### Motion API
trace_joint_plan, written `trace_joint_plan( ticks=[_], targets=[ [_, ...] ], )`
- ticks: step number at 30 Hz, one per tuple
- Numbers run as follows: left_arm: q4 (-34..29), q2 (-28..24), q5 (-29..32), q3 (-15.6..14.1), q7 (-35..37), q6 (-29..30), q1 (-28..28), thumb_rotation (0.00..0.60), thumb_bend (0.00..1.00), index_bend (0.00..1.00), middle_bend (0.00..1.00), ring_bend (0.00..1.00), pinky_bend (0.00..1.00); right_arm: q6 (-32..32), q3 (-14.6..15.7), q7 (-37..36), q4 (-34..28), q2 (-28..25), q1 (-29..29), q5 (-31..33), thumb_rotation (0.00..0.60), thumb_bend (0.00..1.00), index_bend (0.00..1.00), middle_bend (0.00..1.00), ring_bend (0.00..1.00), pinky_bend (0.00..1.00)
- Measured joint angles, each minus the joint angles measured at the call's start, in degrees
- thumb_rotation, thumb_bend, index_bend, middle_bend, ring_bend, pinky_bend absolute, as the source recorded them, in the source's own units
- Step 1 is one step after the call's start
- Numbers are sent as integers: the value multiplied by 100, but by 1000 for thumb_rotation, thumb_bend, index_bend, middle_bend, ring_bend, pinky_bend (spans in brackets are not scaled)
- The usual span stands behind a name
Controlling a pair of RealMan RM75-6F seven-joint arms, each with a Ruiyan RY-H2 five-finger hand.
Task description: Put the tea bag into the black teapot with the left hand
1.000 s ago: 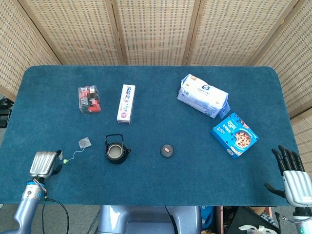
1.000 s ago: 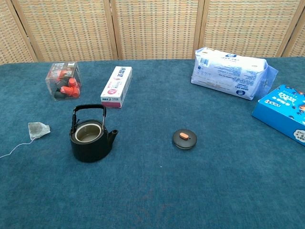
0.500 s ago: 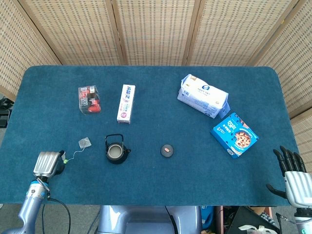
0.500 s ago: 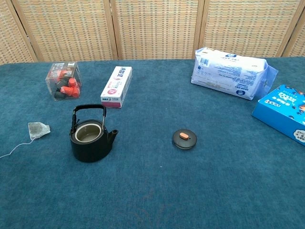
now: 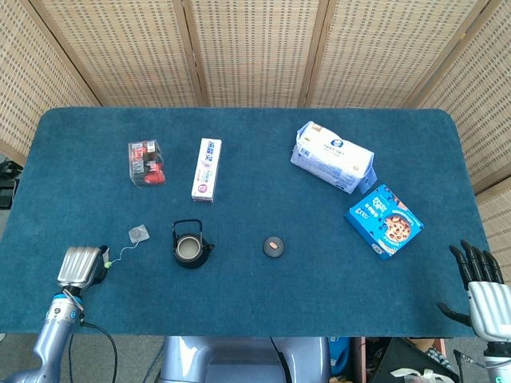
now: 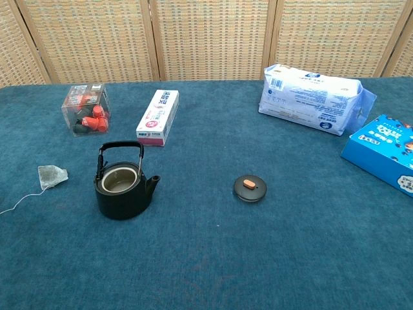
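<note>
The tea bag [image 5: 139, 233] [image 6: 51, 175] lies flat on the blue cloth left of the black teapot [image 5: 191, 249] [image 6: 124, 190]. Its string [image 6: 19, 201] runs down-left to a small tag [image 5: 106, 262]. The teapot stands upright with its top uncovered and its handle raised. Its lid [image 5: 274, 246] [image 6: 250, 187] lies apart to the right. My left hand [image 5: 80, 267] is at the table's front left with its back to the camera, its fingertips right beside the tag; contact is hidden. My right hand [image 5: 481, 291] hangs past the front right corner, fingers spread and empty. The chest view shows neither hand.
At the back left stand a clear box of red items [image 5: 147, 163] [image 6: 87, 109] and a white carton [image 5: 206, 169] [image 6: 158, 117]. On the right lie a white packet [image 5: 332, 156] [image 6: 315, 99] and a blue cookie box [image 5: 384, 220] [image 6: 385, 151].
My left hand has shifted slightly right, closer to the tag. My right hand has shifted a little. The tea bag, string and teapot have not moved.
</note>
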State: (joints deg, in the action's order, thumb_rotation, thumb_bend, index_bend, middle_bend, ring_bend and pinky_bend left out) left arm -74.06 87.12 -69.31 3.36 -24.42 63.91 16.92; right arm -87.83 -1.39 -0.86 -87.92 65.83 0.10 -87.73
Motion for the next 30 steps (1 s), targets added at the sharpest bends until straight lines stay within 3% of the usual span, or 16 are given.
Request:
trace_joint_plan(
  ticks=[30],
  targets=[
    [27, 74, 129, 7, 86, -109, 152, 600, 350, 593, 818, 729, 645, 60, -14, -32, -1, -14, -5, 32, 600, 63, 0, 0, 0, 0]
  ],
)
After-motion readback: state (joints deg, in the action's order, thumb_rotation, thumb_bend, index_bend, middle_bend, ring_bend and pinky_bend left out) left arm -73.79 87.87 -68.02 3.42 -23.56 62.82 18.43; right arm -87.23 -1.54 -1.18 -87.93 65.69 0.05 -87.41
